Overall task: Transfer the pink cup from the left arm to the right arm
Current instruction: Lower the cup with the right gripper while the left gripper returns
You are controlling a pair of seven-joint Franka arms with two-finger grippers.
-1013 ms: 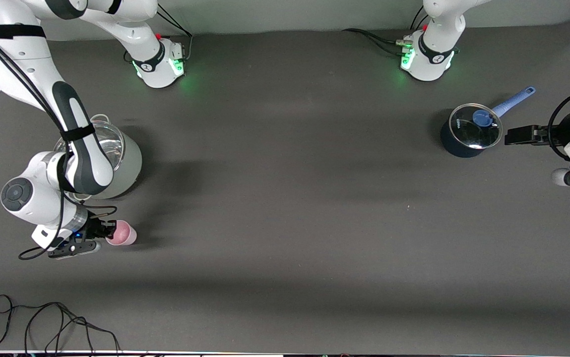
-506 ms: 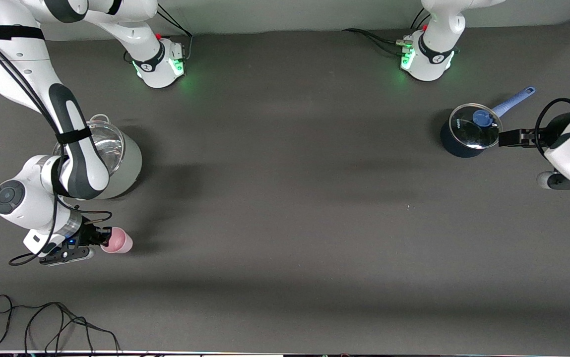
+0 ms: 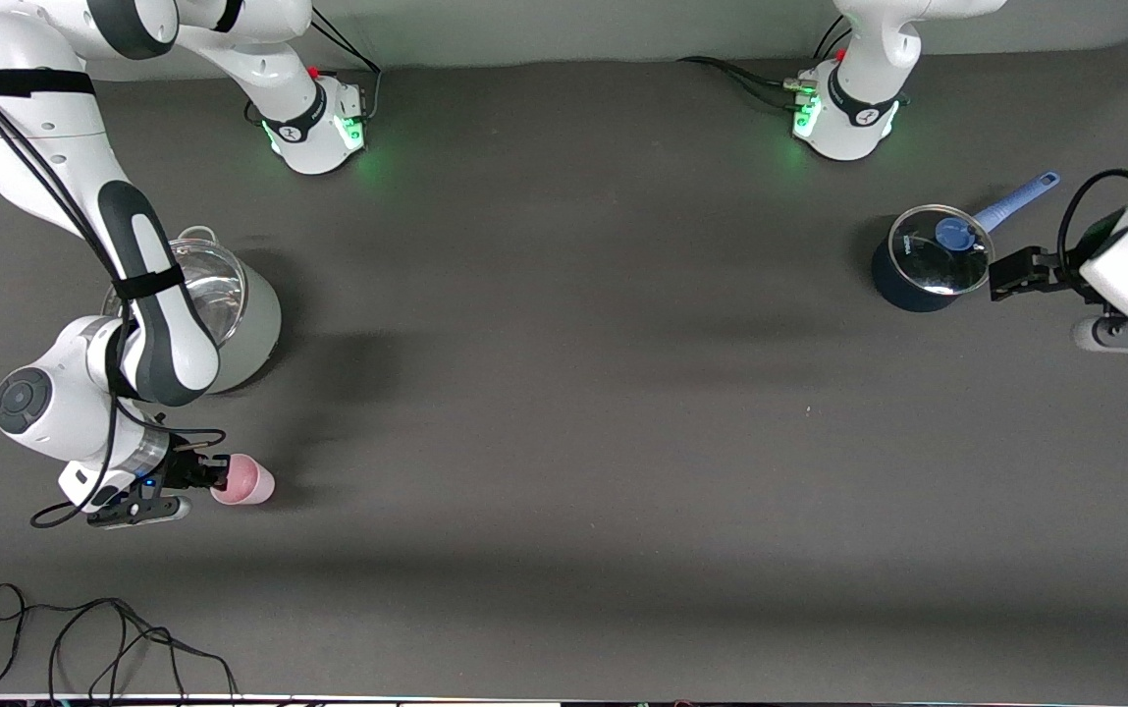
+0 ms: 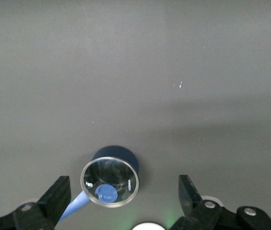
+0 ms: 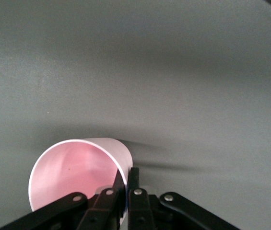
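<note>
Nearer the camera than the steel pot (image 3: 230,304), the right end effector (image 3: 215,475) pinches the pink cup (image 3: 244,481) by its rim. Left end effector (image 3: 1005,277), spread, hangs beside the blue saucepan (image 3: 927,263). The grasp looks done; next, probably set it down gently.

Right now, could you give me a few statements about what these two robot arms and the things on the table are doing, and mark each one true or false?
1. The right gripper is pinching the wall of the pink cup. True.
2. The left gripper holds the blue saucepan by its handle. False: it is open and holds nothing, up beside the saucepan.
3. The saucepan has a glass lid on it. True.
4. The pink cup sits inside the steel pot. False: it is outside the pot, nearer the front camera, in the right gripper.
5. Both arms are touching the cup. False: only the right gripper grips it; the left is at its own end of the table.
</note>
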